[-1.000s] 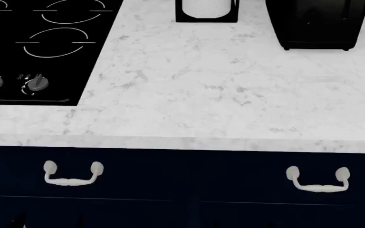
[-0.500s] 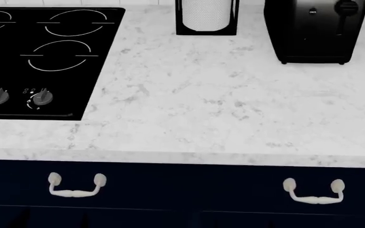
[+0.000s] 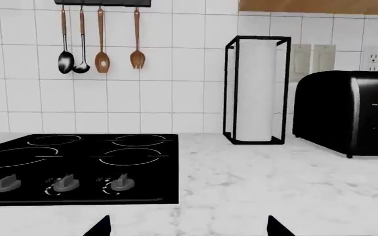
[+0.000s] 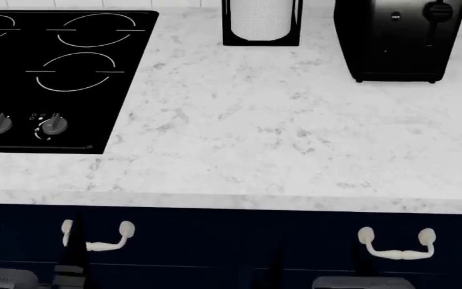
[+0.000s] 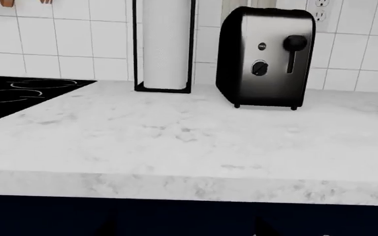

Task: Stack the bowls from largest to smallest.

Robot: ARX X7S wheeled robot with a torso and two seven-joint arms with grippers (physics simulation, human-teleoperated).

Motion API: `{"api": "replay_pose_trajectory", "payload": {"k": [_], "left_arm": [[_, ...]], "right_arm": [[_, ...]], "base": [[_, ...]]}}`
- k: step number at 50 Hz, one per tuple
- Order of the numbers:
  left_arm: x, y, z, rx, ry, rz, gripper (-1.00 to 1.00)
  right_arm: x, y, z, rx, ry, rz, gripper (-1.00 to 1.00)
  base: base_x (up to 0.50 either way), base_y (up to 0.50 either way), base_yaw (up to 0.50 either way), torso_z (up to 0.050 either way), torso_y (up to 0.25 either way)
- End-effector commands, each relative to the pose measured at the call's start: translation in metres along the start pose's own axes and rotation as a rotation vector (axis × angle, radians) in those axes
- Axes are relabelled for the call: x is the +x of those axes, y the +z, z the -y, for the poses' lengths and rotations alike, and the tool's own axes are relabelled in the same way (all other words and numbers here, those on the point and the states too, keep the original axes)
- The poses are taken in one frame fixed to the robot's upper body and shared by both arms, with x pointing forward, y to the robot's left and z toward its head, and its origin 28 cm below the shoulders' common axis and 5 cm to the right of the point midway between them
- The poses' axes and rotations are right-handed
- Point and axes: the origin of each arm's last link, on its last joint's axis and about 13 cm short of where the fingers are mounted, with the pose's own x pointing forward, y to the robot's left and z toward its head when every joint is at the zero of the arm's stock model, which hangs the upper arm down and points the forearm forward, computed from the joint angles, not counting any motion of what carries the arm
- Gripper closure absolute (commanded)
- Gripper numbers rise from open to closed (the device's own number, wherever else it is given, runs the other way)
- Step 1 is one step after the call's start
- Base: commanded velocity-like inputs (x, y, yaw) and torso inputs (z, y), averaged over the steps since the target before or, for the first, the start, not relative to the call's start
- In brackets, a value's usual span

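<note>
The marble bench (image 4: 295, 132) carried a black cooktop (image 4: 46, 72), a toaster (image 4: 396, 39) and a paper-towel holder (image 4: 261, 21). No bowl showed in any view. Both arms sat low by the drawers; whether their fingers were open could not be told.

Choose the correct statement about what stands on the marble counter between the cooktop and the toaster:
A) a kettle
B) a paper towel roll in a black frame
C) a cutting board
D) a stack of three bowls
B. A paper towel roll stands upright inside a black wire frame, between the black cooktop and the black toaster; no bowls appear in any view.
</note>
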Motion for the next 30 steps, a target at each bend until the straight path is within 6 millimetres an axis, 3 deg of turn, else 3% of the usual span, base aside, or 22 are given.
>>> {"api": "replay_pose_trajectory", "payload": {"k": [1, 13, 19, 30], "left_arm": [[0.025, 0.072, -0.011, 0.015, -0.019, 0.19, -1.0], [0.054, 0.159, -0.021, 0.05, -0.075, 0.382, -1.0], [0.061, 0.194, -0.029, 0.058, -0.061, 0.462, -1.0], [0.063, 0.234, -0.035, 0.062, -0.043, 0.552, -1.0]], "right_arm": [[0.022, 0.044, 0.009, -0.02, -0.007, 0.067, -1.0], [0.064, 0.084, 0.025, -0.017, -0.037, 0.106, -1.0], [0.073, 0.101, 0.028, -0.038, -0.032, 0.123, -1.0], [0.08, 0.114, 0.029, -0.048, -0.031, 0.145, -1.0]], "base": [[0.0, 0.0, 0.0, 0.0, 0.0], [0.0, 0.0, 0.0, 0.0, 0.0], [0.0, 0.0, 0.0, 0.0, 0.0], [0.0, 0.0, 0.0, 0.0, 0.0]]}}
